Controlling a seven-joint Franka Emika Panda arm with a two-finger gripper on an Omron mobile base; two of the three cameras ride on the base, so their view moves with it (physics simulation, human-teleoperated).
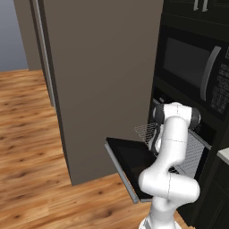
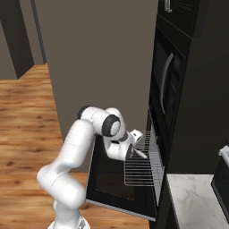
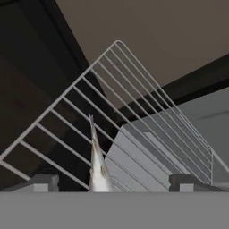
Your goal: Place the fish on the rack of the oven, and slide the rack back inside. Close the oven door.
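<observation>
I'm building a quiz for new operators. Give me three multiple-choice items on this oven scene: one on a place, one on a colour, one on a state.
1. Where is the fish?
A. over the rack
B. on the floor
C. inside the microwave

2. What colour is the oven door?
A. white
B. black
C. red

3. How does the rack stand?
A. pushed fully inside
B. lying on the floor
C. pulled out over the open door

Answers:
1 A: the hand view shows the fish between the gripper fingers with the wires beneath.
2 B: the dropped panel is black.
3 C: the wires reach out past the oven front.
</observation>
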